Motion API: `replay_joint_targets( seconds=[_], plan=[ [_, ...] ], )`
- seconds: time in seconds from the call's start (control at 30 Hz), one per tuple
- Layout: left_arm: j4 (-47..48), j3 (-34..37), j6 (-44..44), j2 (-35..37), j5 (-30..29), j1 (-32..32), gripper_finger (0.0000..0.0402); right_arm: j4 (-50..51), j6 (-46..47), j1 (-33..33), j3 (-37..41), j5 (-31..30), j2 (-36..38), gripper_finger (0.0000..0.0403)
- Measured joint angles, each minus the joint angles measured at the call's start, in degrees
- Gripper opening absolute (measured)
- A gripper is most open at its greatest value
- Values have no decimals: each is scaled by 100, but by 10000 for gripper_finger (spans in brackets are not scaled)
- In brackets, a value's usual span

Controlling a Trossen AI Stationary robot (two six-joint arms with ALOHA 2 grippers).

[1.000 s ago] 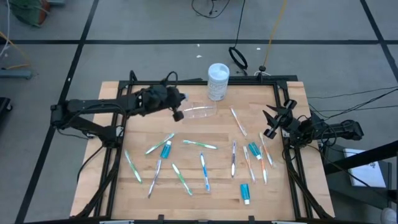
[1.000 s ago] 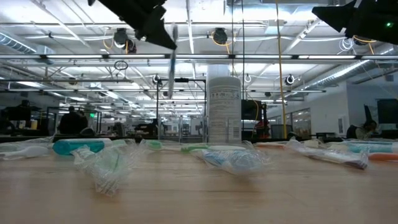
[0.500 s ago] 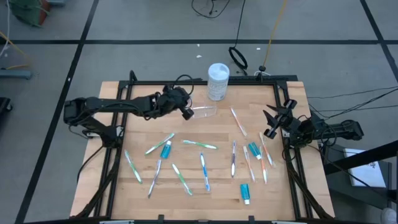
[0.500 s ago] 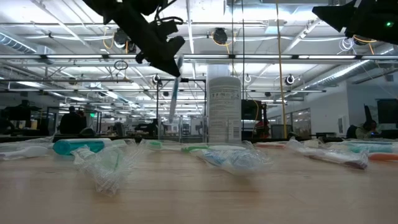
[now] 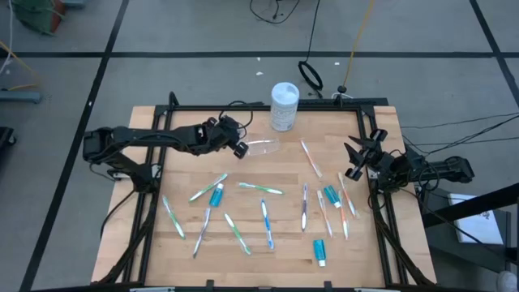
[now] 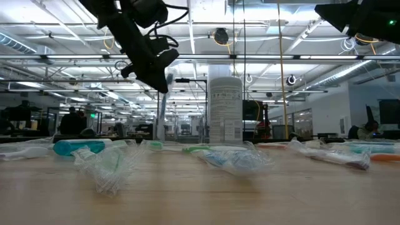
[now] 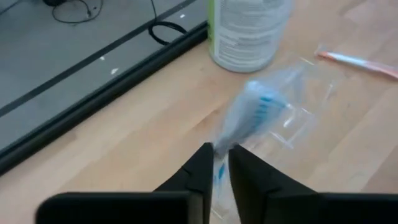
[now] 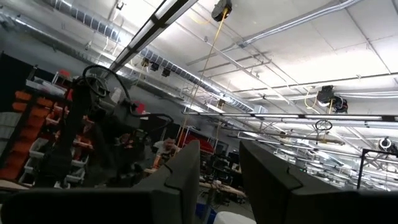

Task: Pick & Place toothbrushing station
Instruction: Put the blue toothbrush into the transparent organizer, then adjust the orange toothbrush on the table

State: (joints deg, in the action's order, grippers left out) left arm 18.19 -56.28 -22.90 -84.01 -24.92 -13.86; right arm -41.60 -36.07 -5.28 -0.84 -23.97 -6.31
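Toothbrushing station, a small see-through clear plastic holder, stands upright on the wooden surface, just in front of the white cylindrical lidded tub. Judgement: very light, thin-walled, slick, will skid or tip under a nudge; best gripped across a rim or divider wall, not the flat face.

Left pincer sits at the holder's open end, arm stretched low across the back of the surface, wrist tipped down. Left wrist view: a toothbrush with white and blue head runs from between the fingers into the holder. Fingers show a narrow gap around the handle; cannot tell if they're pinching it or letting go.

Right pincer is parked at the right edge, raised, fingers spread, holding nothing.

Loose toothbrushes and teal toothpaste tubes are scattered on the surface.
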Motion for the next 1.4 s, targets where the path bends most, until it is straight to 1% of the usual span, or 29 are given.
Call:
replay_joint_targets(
  seconds=[0.13, 0.27, 0.33, 0.43, 0.53, 0.7, 0.87, 0.97, 1.07, 1.17, 1.27, 1.4],
  plan=[
    [-182, 215, -3, 0, 87, 6, 97, -13, -4, 0, 0, 0, 0, 105],
    [-160, 359, -271, 0, -142, 2, 122, -13, 53, 0, 0, 0, 0, 105],
    [-158, 360, -251, 0, -179, 2, 129, -13, 83, 0, 0, 0, 0, 105],
    [-120, 362, -159, 100, -182, 11, 131, -13, 87, 0, 0, 0, 0, 105],
    [-132, 364, -49, 335, -51, 76, 131, -11, 91, 0, 0, -4, 0, 105],
    [-118, 362, 446, 795, 110, 431, 131, 31, 156, 0, 0, -2, 0, 105],
    [202, 362, 815, 916, 645, 998, 131, 21, 525, 0, 0, 0, 0, 105],
    [522, 362, 990, 902, 942, 1341, 131, -8, 915, 0, -36, 17, -105, 105],
    [716, 362, 1163, 861, 982, 1633, 131, 65, 1306, 0, -202, 23, -493, 105],
    [640, 362, 1423, 868, 962, 1828, 131, 333, 1570, 0, -427, 86, -1153, 105],
    [506, 362, 1507, 863, 943, 1931, 131, 314, 1865, 0, -837, 291, -2102, 105],
    [317, 362, 1522, 866, 941, 1961, 131, 354, 2131, 2, -1423, 314, -3423, 105]
  ],
)
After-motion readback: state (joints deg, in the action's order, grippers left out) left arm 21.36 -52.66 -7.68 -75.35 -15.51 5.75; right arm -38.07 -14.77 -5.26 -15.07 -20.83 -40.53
